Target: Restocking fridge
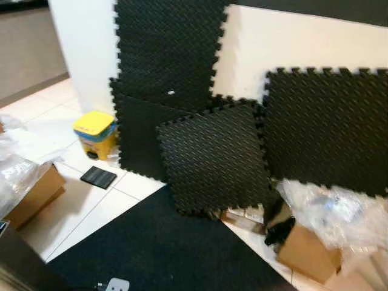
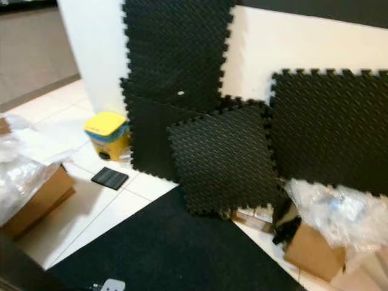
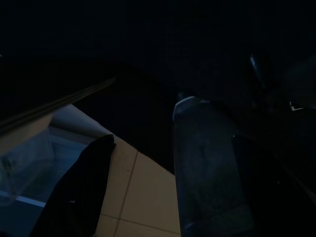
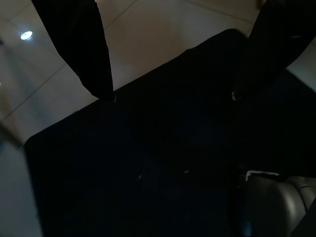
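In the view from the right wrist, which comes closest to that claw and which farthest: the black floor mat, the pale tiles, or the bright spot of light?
From the right gripper, fingers apart:
1. Black floor mat, straight under the fingertips.
2. Pale tiles, starting just past the mat's edge.
3. Bright spot of light, out on the tiles, well off to one side.

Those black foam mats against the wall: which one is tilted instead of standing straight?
The middle mat, leaning in front of the others. It sits turned, one corner down on the dark rug, while the right mat stands square.
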{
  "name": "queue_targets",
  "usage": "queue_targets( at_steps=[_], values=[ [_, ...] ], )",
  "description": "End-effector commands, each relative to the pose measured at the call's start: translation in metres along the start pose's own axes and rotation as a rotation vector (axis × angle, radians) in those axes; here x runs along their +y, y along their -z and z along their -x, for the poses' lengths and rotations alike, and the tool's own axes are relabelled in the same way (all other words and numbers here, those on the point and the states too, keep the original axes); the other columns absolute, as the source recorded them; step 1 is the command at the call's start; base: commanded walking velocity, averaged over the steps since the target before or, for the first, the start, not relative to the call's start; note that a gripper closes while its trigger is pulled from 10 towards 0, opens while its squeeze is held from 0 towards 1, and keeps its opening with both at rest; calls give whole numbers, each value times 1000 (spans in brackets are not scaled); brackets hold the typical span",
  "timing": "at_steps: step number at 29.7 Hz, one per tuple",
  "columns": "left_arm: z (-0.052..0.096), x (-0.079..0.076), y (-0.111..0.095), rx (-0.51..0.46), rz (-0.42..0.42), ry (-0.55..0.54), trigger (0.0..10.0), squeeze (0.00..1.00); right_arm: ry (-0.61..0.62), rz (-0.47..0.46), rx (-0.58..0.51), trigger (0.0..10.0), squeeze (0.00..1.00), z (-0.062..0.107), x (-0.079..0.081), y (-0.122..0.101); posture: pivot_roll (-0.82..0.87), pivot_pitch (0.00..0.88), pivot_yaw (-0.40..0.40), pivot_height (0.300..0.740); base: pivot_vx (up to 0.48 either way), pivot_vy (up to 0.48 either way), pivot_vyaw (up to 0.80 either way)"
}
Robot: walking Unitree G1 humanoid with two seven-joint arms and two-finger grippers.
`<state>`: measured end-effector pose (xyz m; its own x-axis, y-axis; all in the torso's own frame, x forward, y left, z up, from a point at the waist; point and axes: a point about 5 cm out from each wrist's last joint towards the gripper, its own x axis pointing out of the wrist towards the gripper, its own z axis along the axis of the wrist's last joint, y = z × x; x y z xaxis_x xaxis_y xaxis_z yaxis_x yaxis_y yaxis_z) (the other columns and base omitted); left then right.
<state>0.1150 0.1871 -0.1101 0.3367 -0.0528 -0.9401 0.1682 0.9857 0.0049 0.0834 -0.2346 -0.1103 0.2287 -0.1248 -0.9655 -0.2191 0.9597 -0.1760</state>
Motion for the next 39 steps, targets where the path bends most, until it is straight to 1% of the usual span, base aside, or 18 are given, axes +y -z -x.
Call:
queue_targets(
  at_steps=[1,15,26,34,39],
  values=[
    [0,-6,12,44,-2,19,10000,0,1,2,1,10000,0,0,-1,0,47,0,-30,740,0,0,-788],
    [0,-7,12,45,-7,22,10000,0,1,2,6,10000,0,1,-5,3,47,0,-30,740,0,0,-788],
    [0,-7,12,46,-12,25,10000,0,-2,2,8,10000,0,1,-5,3,44,0,-30,740,0,0,-788],
    [0,-7,12,49,-19,25,10000,0,5,7,16,10000,0,2,-16,7,46,0,-31,740,0,0,-788],
    [0,-7,12,47,-21,25,10000,0,8,11,18,10000,0,3,-19,8,46,0,-31,740,0,0,-788]
  ],
)
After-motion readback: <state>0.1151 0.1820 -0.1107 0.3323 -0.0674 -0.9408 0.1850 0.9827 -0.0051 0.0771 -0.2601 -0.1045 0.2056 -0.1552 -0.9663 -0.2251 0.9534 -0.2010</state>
